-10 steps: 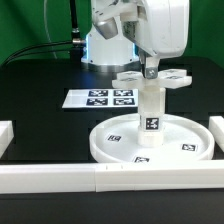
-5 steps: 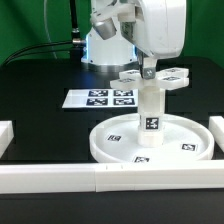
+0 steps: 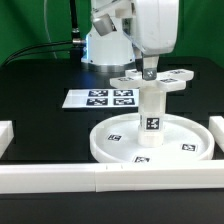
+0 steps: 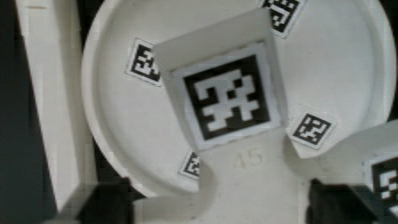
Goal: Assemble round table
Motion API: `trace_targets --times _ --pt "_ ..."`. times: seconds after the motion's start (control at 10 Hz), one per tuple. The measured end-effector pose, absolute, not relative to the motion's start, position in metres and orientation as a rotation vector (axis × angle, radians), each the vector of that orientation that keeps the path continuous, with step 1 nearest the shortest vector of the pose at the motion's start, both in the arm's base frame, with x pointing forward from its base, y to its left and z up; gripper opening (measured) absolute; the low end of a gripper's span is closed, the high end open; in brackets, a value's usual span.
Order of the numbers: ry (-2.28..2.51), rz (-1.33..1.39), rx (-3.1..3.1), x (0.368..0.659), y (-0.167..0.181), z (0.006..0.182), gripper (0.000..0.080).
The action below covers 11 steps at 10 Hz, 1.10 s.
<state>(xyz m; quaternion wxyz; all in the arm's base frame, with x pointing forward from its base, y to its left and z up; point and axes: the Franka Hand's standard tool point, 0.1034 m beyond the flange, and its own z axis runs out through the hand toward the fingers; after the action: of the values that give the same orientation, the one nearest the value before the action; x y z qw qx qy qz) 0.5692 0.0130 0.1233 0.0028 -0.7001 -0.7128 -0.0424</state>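
The large round rimmed disc (image 3: 185,135) lies flat on the black table. The short thick leg (image 3: 151,108) stands upright at its middle, a tag on its side. The cross-shaped foot piece (image 3: 175,77) sits on top of the leg. My gripper (image 3: 148,68) hangs straight down over the cross's centre. In the wrist view a tagged arm of the foot piece (image 4: 222,95) runs out from between my fingers (image 4: 107,200), with the disc (image 4: 116,110) far below. The gripper (image 4: 214,200) is open: the dark fingers stand wide, with a gap beside the white part.
The marker board (image 3: 100,98) lies behind the disc toward the exterior view's left. A long white border rail (image 3: 60,178) runs along the front, with shorter rail ends at the left (image 3: 5,135) and right (image 3: 216,128). The robot base (image 3: 105,45) stands at the back.
The fingers have parted from the foot piece, which stays on top of the leg. The wrist has shifted slightly; disc and leg have not moved.
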Motion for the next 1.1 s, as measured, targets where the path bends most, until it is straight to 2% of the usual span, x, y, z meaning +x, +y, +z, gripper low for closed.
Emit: trace_targets --times 0.1,0.2,0.3,0.9,1.1 --pt "-2.162 -0.130 -2.263 0.567 0.013 0.122 0.0518" --pt "-2.031 -0.126 -2.372 0.566 0.016 0.122 0.0626" --pt "-1.985 -0.125 -2.407 0.566 0.019 0.121 0.0642" --pt "-1.863 -0.151 -2.516 0.562 0.016 0.120 0.0649" --pt "-1.595 -0.165 -2.689 0.551 0.015 0.116 0.0649"
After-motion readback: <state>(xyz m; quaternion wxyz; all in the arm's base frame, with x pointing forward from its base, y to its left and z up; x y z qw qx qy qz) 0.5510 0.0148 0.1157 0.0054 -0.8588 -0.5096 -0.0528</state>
